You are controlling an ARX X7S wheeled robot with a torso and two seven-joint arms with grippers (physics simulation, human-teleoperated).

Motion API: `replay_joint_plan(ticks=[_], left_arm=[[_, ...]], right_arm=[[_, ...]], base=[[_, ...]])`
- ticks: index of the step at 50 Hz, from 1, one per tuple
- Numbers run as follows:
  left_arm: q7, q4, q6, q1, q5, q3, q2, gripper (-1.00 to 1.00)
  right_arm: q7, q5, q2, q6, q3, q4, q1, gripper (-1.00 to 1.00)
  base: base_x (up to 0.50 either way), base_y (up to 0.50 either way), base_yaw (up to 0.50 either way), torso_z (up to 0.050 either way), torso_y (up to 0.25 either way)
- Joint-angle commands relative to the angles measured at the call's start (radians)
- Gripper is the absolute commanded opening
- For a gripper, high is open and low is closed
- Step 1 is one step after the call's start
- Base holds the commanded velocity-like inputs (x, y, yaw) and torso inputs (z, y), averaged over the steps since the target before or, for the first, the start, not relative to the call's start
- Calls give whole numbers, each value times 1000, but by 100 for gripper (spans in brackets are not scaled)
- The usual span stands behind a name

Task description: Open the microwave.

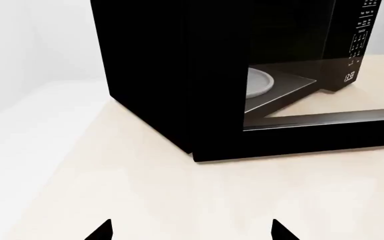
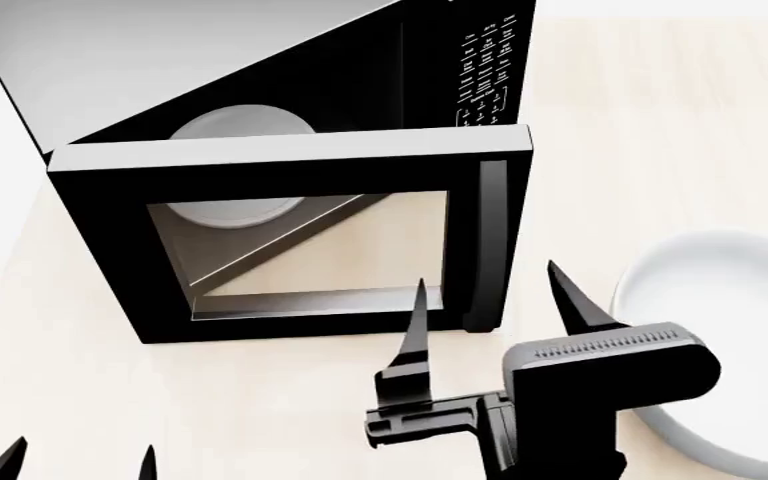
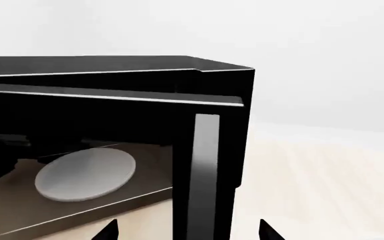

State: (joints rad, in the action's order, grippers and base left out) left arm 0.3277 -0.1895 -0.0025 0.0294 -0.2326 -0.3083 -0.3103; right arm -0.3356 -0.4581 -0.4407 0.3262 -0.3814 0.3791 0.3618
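Fingertips of the left gripper (image 1: 192, 231) show apart, near the microwave (image 1: 178, 75). Head view: door (image 2: 291, 240) swung partly open; right gripper (image 2: 498, 300) spread, just beside its handle (image 2: 491, 245); a careless sweep could slam it or hit the bowl (image 2: 724, 340). Right wrist: handle close ahead.

The large black box-shaped microwave with a glass-windowed door (image 2: 291, 200) carries the only writing in view. On its button panel (image 2: 488, 75), beside the open door, rows of small white lettering show in the head view, too small to read. In the left wrist view the same panel (image 1: 360, 35) appears at a steep angle, its white labels again illegible. Below them sit more small pale button markings, slanted and unclear.
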Motion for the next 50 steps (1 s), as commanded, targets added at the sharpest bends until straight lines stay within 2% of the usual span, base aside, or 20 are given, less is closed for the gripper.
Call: replay_joint_plan(ticks=[1,13,23,31,38,45,50], left_arm=[[2,-2,0,0,-2,-5,-2,100],[5,-7,2,4,-4,-9,-6,100],[5,-7,3,3,-5,-14,-8,100],[7,-12,4,5,-9,-14,-12,100],[7,-7,6,0,-13,-15,-12,100],[8,-6,8,0,-15,-16,-13,100],[10,-14,7,4,-20,-13,-18,100]], right_arm=[[-71,-63,-69,120,21,235,-36,100],[-263,-84,-104,418,22,503,75,100],[-396,-332,-59,720,132,618,307,100],[-368,-479,8,752,227,468,460,100],[-357,-518,33,801,219,366,585,100],[-249,-508,60,761,188,218,674,100],[-230,-472,66,774,137,132,714,100]], base=[[0,0,0,0,0],[0,0,0,0,0],[0,0,0,0,0],[0,0,0,0,0],[0,0,0,0,0],[0,0,0,0,0],[0,0,0,0,0]])
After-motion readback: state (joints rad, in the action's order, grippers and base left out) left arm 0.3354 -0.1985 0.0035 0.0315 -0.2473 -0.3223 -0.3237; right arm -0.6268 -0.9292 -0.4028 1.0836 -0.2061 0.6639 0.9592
